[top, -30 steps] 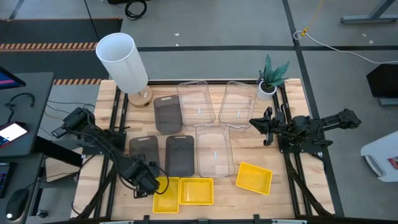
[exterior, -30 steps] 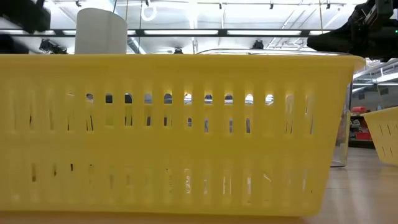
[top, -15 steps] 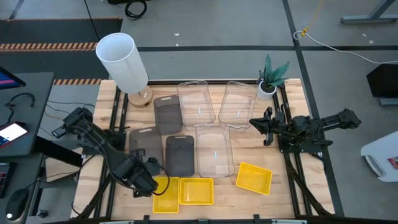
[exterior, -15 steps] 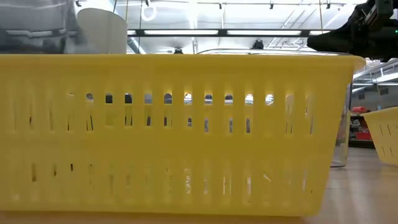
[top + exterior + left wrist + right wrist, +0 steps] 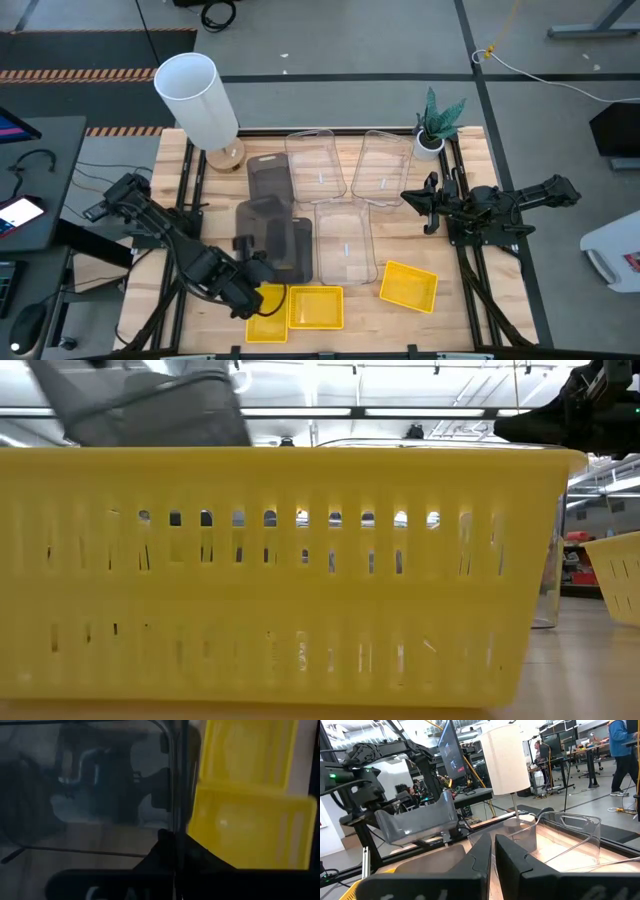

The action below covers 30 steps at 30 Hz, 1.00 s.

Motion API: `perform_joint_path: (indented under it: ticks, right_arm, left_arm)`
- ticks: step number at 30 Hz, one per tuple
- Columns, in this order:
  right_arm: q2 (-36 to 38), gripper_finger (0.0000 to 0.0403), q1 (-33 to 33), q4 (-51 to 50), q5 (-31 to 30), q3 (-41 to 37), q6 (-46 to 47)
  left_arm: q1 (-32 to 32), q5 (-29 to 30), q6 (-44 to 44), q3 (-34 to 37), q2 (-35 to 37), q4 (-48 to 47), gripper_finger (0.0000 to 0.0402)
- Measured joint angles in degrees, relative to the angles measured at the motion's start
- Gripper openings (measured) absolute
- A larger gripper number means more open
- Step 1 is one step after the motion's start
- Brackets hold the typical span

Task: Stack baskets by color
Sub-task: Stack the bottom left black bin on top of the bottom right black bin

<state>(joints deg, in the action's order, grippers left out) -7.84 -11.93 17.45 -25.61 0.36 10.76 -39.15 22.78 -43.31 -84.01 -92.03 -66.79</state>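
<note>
**Robotics lab in an open workshop hall**

Concrete floor with hazard-striped matting point(image 5: 90, 72) at ten o'clock of the wooden table point(image 5: 455, 310). Monitors point(image 5: 451, 751), equipment-laden desks point(image 5: 570, 757), cables and a walking person point(image 5: 622, 750) fill the background.

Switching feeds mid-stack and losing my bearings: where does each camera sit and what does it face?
High: overhead, straight down; both arms, left gripper holding the lifted smoky grey plastic basket.
Low: table level, facing a yellow slotted basket.
Left wrist: behind its fingers, through grey plastic.
Right wrist: across the table.
Shared: right wrist and low also show the grey basket.
</note>
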Motion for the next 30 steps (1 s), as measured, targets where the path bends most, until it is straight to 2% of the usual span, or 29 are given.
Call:
perform_joint_path:
  ticks: [6, 10, 14, 22, 26, 30]
  right_arm:
    - [0.0, 0.0030, 0.0, 0.0, 0.0, 0.0, 0.0]
    - [0.0, 0.0030, 0.0, 0.0, 0.0, 0.0, 0.0]
    - [0.0, 0.0030, 0.0, 0.0, 0.0, 0.0, 0.0]
    - [0.0, 0.0030, 0.0, 0.0, 0.0, 0.0, 0.0]
    - [0.0, 0.0030, 0.0, 0.0, 0.0, 0.0, 0.0]
    - [0.0, 0.0030, 0.0, 0.0, 0.0, 0.0, 0.0]
  left_arm:
    - [3.4, 0.0, 1.6, 0.0, -3.2, 5.4, 0.0007]
    - [5.2, -3.1, 3.3, 0.0, -5.8, 8.1, 0.0007]
    - [6.5, -8.8, 5.4, 0.0, -8.3, 11.4, 0.0008]
    - [7.0, -13.4, 5.7, 0.0, -11.1, 9.8, 0.0008]
    - [6.8, -13.8, 6.5, 0.0, -11.1, 9.4, 0.0010]
    - [6.7, -13.1, 6.5, 0.0, -11.1, 9.4, 0.0040]
